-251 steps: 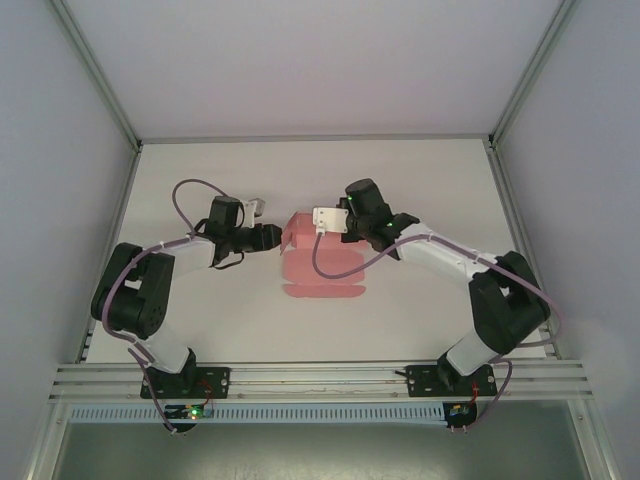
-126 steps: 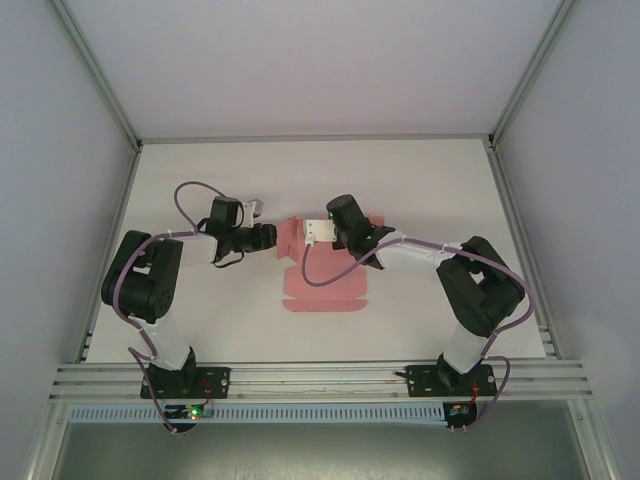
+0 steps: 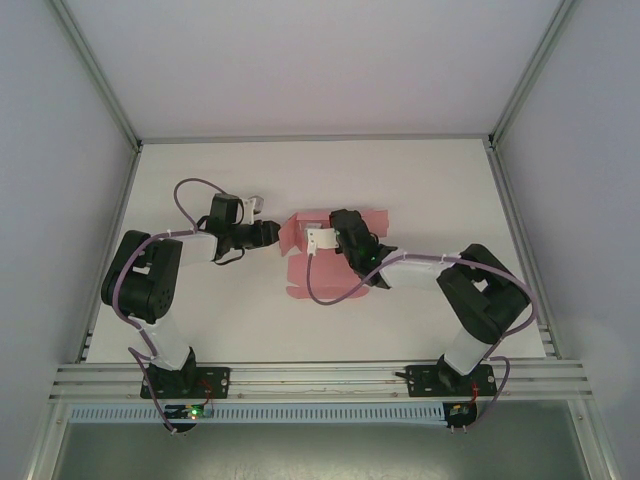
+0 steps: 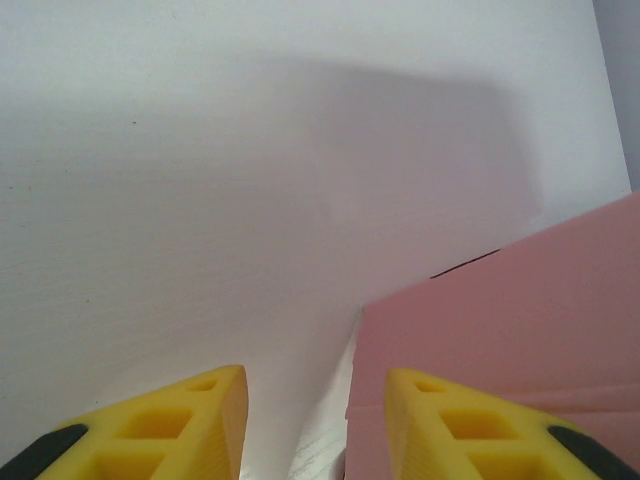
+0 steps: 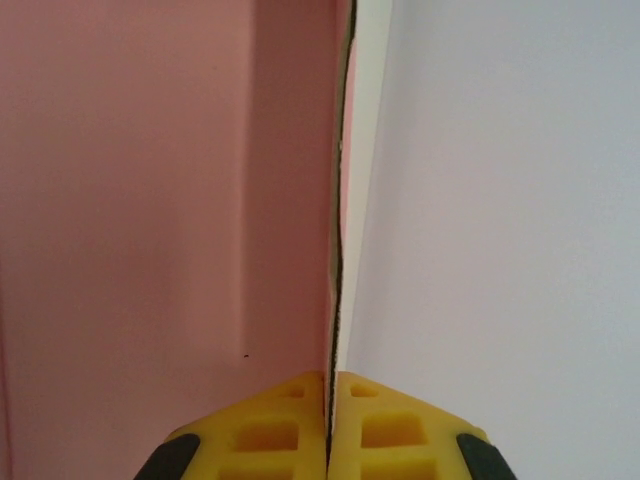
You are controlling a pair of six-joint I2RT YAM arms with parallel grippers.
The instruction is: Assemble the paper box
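From the overhead camera I see the paper box (image 3: 298,275) near the middle of the white table (image 3: 200,180), between the two arms. It is part-folded. A flat pink panel lies on the table on the near side, a low wall stands up along its left and far edges, and a flap sticks out to the right.

The right gripper (image 3: 332,238) sits over the far part of the box. On its wrist camera (image 5: 328,385) the two yellow fingers (image 5: 270,430) are pressed together with the thin dark edge of a card wall running straight down into the seam between them, so it is pinching that wall. The pink face of the card (image 5: 150,200) fills the left of that view, smooth and matte with a soft vertical crease, and the pale table lies to the right.

The left gripper (image 3: 272,234) points at the box's left wall and is just beside it; I cannot tell from above whether it touches. On its wrist camera (image 4: 315,385) the jaws stand moderately apart with nothing clamped. The fingers are yellow moulded blocks with rectangular hollows and black pads (image 4: 45,450) at the outer corners. The pink card (image 4: 520,330) rises in front of the right-hand finger, its straight edge just inside the gap.
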